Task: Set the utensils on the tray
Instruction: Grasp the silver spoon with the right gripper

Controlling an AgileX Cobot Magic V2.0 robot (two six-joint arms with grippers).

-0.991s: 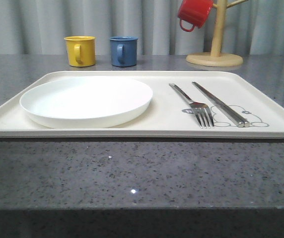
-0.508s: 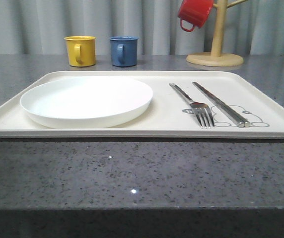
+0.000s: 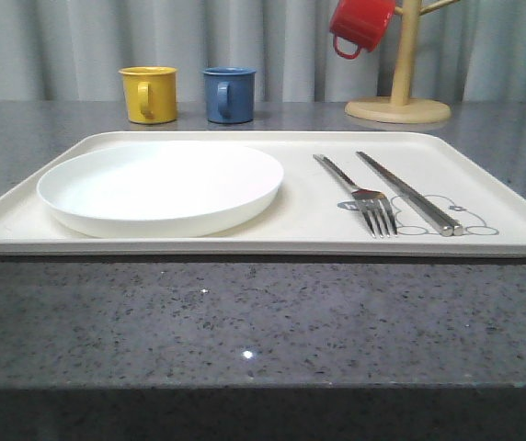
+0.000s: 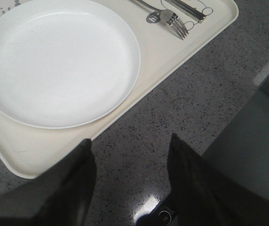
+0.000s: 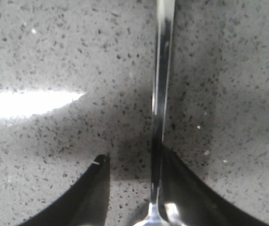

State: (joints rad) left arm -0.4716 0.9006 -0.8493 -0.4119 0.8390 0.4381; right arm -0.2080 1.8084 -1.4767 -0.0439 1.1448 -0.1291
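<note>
Cutlery: two pieces on tray, spoon on counter

Underneath everything, grey speckled counter (image 3: 263,322), with pale curtains behind.

On it, large cream tray (image 3: 245,246), long side toward the camera in the front view, low rim all round.

On the tray's left half, round white plate (image 3: 162,188), flat and bare.

Behind the tray to the right, wooden mug tree (image 3: 399,92), with red mug (image 3: 360,23) on one peg, clear of the counter.

Behind the tray to the left, yellow mug (image 3: 148,94) and blue mug (image 3: 228,94), upright, near each other but apart.

In the left wrist view, left gripper (image 4: 130,141) above bare counter just beside the tray's rim near the plate. Dark fingers spread apart, nothing between them.

In the right wrist view, right gripper (image 5: 134,155) low over the counter. Fingers apart, the gap far wider than the handle between them.

On the tray's right half, long straight flat piece (image 3: 405,193), angled, with its near end across the rabbit drawing.

Just beside it on the plate side, fork (image 3: 360,193), roughly parallel, tines toward the near rim. Apart from the flat piece, well apart from the plate.

Off the tray, spoon (image 5: 160,84): slim shiny handle along the counter between the right gripper's fingers, hard against the inner edge of one finger (image 5: 181,179). Only the start of the bowl visible.
</note>
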